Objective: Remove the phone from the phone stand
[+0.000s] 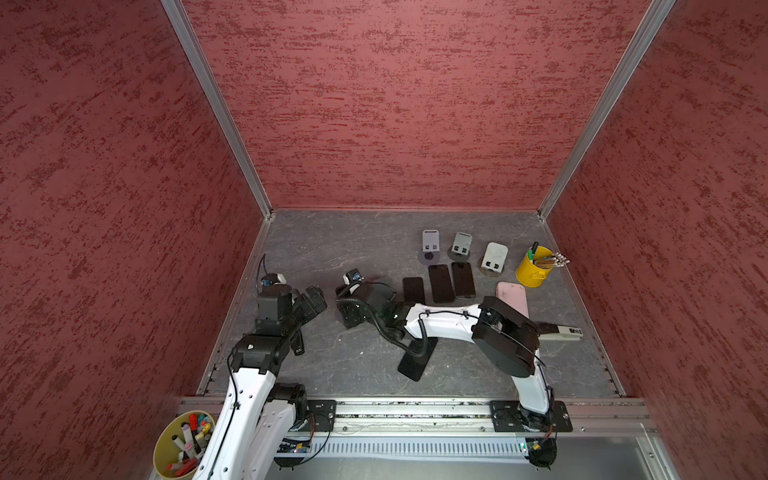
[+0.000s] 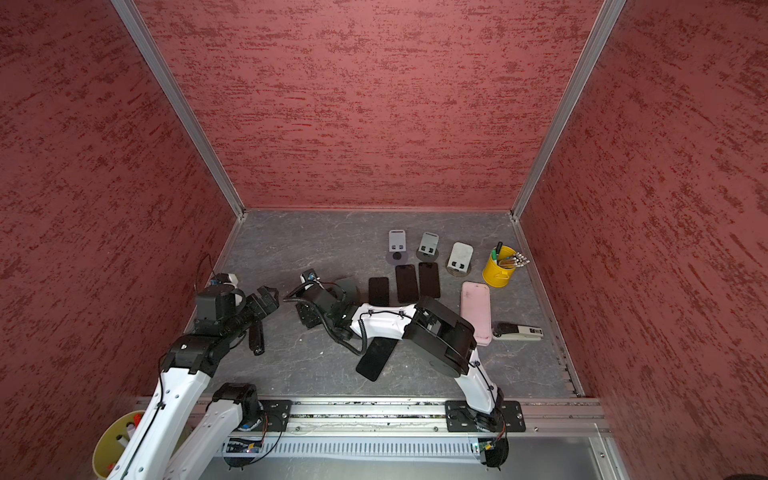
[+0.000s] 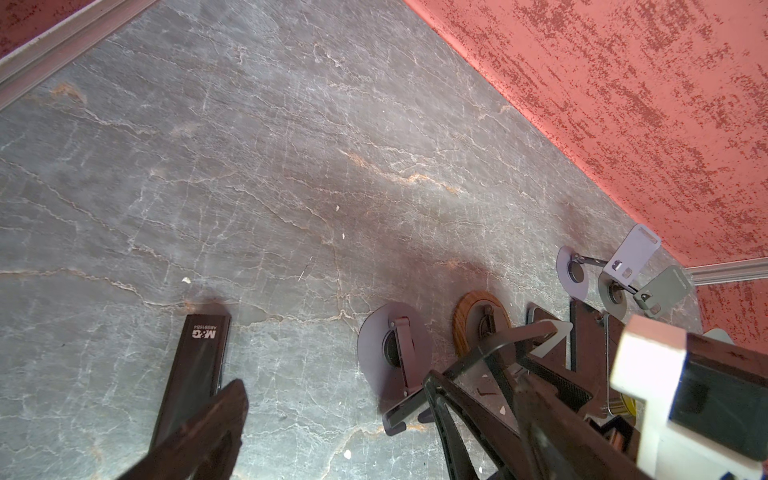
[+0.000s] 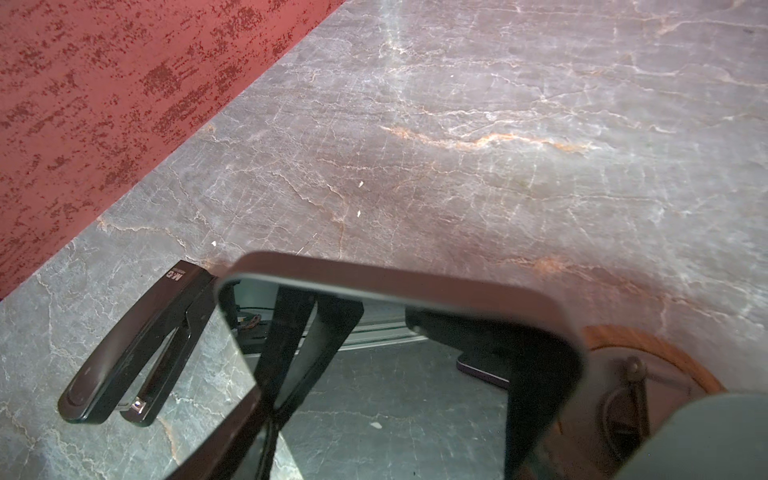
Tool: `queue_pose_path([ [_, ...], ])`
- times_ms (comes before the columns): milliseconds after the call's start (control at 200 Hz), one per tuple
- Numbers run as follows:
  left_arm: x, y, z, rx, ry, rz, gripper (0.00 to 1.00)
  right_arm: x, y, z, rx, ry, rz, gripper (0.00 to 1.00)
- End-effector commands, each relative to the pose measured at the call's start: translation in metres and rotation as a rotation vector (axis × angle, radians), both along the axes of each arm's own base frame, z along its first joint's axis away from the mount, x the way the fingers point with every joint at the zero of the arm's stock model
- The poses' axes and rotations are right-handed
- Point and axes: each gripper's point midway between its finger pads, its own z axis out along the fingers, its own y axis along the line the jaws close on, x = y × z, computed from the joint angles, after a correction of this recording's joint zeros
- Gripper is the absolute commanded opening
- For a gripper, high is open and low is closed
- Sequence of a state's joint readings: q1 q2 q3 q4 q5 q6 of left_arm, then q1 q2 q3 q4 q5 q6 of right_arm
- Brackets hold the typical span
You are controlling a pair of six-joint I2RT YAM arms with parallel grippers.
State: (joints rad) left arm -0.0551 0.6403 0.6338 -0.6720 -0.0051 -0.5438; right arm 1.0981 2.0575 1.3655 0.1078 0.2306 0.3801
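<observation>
Surface: grey marbled table (image 1: pixel 332 241)
Lying flat: dark phones (image 1: pixel 440 283), pink phone (image 1: pixel 513 293), black stapler (image 2: pixel 257 336), white stapler (image 1: pixel 561 332)
Standing: phone stands (image 1: pixel 430 242), yellow bucket (image 1: pixel 532 272)

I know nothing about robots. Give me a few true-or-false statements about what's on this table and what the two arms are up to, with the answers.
1. The yellow bucket holds pens. True.
2. The pink phone stands propped on a stand. False: it lies flat on the table.
3. Three dark phones lie flat side by side in front of the back stands. True.
4. The left gripper holds the black stapler. False: it is open and empty, and the stapler lies on the table.
5. The right gripper is closed on a phone. True.
</observation>
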Motion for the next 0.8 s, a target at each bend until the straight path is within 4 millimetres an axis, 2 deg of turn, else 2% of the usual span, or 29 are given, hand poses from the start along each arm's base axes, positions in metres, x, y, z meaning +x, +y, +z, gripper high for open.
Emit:
queue_pose_path([
  [0,0.002,0.001,0.000,0.007,-0.018,-0.001,1.00,0.000,0.007,0.029,0.072,-0.065,0.015,0.55],
  [496,0.004,0.001,-0.002,0.006,-0.004,-0.004,1.00,-0.013,0.003,0.072,0.143,-0.113,0.085,0.55],
  [691,0.005,-0.002,0.000,0.004,-0.003,-0.020,1.00,-0.016,-0.007,0.085,0.153,-0.109,0.070,0.55],
  [797,0.007,-0.006,0.001,-0.006,-0.010,-0.042,0.99,-0.015,-0.018,0.086,0.130,-0.091,0.033,0.55],
])
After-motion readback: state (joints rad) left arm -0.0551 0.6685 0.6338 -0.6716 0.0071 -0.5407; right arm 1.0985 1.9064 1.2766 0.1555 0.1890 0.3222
